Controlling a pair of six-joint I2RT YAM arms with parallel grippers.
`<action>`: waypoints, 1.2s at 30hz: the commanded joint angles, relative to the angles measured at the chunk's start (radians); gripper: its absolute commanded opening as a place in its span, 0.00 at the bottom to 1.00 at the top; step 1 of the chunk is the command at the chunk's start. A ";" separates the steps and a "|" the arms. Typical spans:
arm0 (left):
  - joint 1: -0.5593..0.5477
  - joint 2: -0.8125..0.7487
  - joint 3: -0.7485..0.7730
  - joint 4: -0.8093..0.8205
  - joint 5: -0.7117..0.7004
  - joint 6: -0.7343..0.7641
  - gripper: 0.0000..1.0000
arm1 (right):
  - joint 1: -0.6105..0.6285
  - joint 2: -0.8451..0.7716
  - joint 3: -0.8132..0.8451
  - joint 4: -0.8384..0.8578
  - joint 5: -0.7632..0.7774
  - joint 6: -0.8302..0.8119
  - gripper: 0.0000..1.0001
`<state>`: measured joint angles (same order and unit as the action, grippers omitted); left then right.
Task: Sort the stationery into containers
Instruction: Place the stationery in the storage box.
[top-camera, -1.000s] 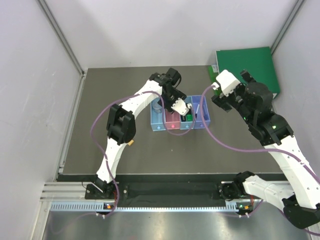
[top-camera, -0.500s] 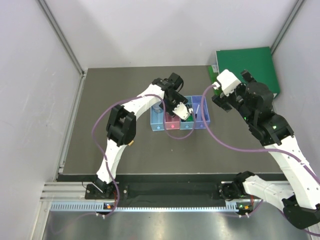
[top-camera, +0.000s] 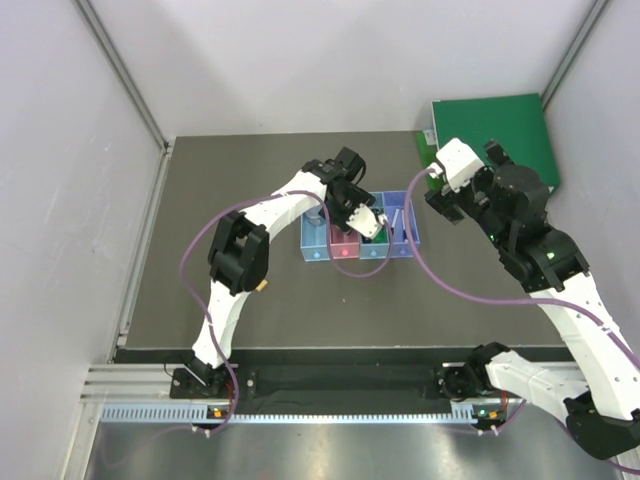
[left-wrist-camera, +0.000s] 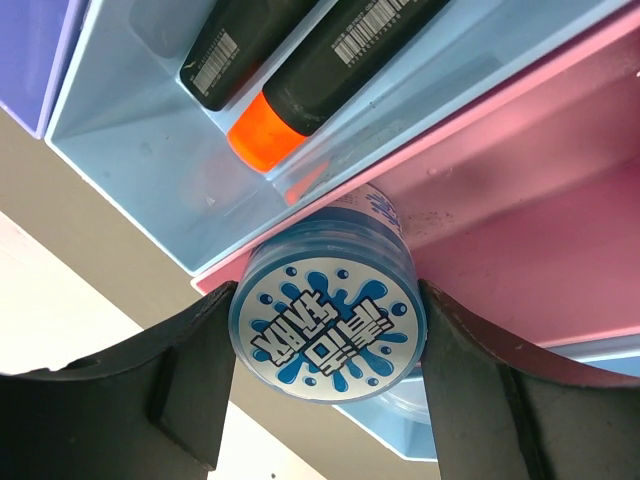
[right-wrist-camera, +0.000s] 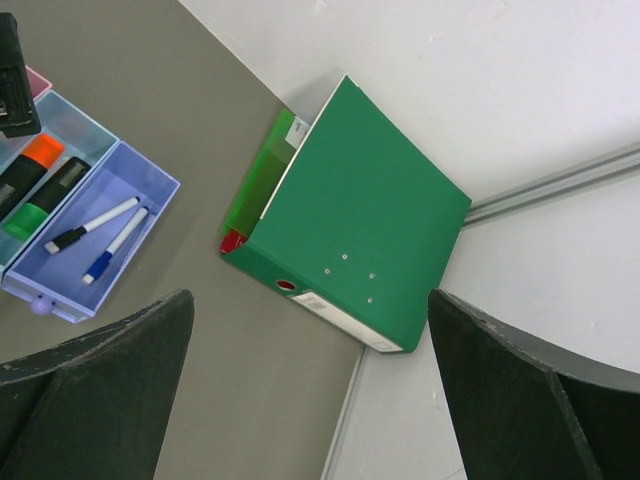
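Blue tin (left-wrist-camera: 327, 315), its splash-pattern label's lettering legible, is clamped in the left gripper (left-wrist-camera: 325, 345) at the pink bin (left-wrist-camera: 520, 200). Barcodes mark two black highlighters (left-wrist-camera: 345, 45). Right gripper (right-wrist-camera: 308, 330) gapes, empty.

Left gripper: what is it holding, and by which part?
The left gripper holds the blue round tin, pinched across its curved side between the two fingers.

Pens (right-wrist-camera: 100, 222) in end bin (right-wrist-camera: 150, 166); highlighters (right-wrist-camera: 60, 185) in neighbouring bin (right-wrist-camera: 80, 117).
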<state>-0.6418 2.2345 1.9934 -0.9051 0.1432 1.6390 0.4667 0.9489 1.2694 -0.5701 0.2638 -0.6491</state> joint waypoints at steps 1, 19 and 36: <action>0.010 -0.082 -0.001 0.121 -0.005 -0.005 0.49 | -0.022 -0.025 0.022 0.024 -0.014 0.026 1.00; 0.010 -0.145 -0.037 0.026 0.061 -0.028 0.55 | -0.036 -0.025 0.031 0.019 -0.035 0.049 0.99; 0.008 -0.131 -0.064 0.020 0.108 -0.054 0.99 | -0.049 -0.027 0.035 0.016 -0.048 0.063 1.00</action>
<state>-0.6338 2.1555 1.9278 -0.8818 0.2066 1.5925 0.4355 0.9482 1.2701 -0.5774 0.2226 -0.6060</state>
